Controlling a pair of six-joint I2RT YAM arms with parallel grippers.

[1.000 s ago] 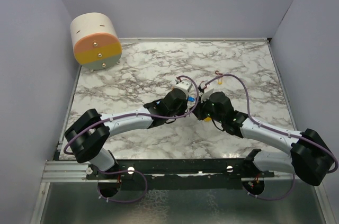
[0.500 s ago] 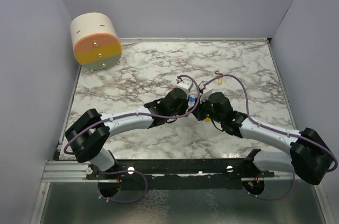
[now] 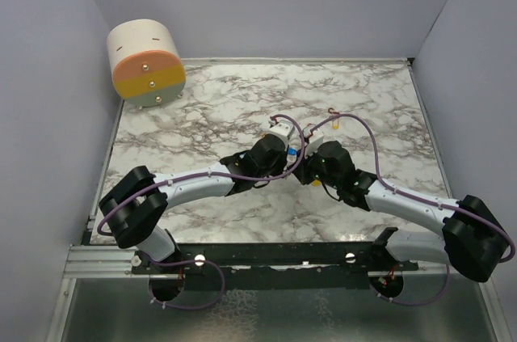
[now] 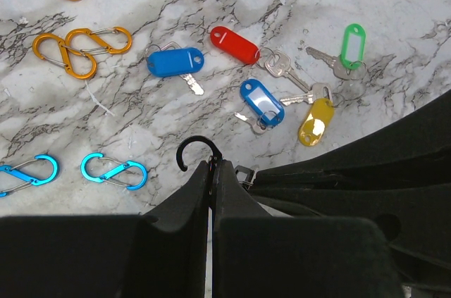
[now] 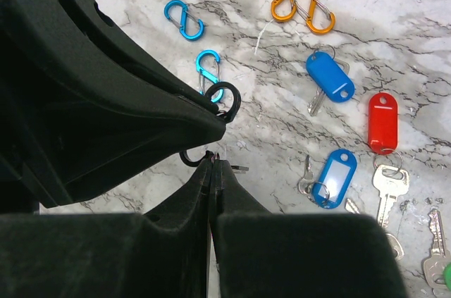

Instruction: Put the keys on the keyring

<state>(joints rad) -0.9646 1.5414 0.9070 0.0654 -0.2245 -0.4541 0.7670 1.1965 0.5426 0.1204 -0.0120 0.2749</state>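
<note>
Both arms reach in to the middle of the marble counter [image 3: 202, 107], their tips nearly meeting.

The left claw [image 4: 212, 165] is pressed together. A thin black keyring [image 4: 192, 149] curls out from its tips, so it looks pinched there. The right claw [image 5: 213, 163] is also pressed together, just beside the left one. A short black curve sits right at its tips, but I cannot tell whether it really grips it.

The keys [image 4: 278, 65] lie loose on the counter just past the claws, apart from the keyring:
- A blue tag [image 4: 175, 62] and a red tag [image 4: 235, 44] lie side by side.
- A second blue tag with a white label [image 4: 262, 101] lies nearer.
- A yellow tag [image 4: 315, 122] is just to its right, close to the right arm's dark shell.
- A green tag [image 4: 352, 39] lies off to the right with a bare metal key beneath it.
- One more plain key pokes in at the top edge of the left wrist view.

To the left of the keys are orange clips [image 4: 81, 48], two of them touching. Two blue clips [image 4: 113, 170] lie nearer the left claw. In the far left corner a round box [image 3: 145, 63] with an orange, yellow and grey face leans against the wall.
</note>
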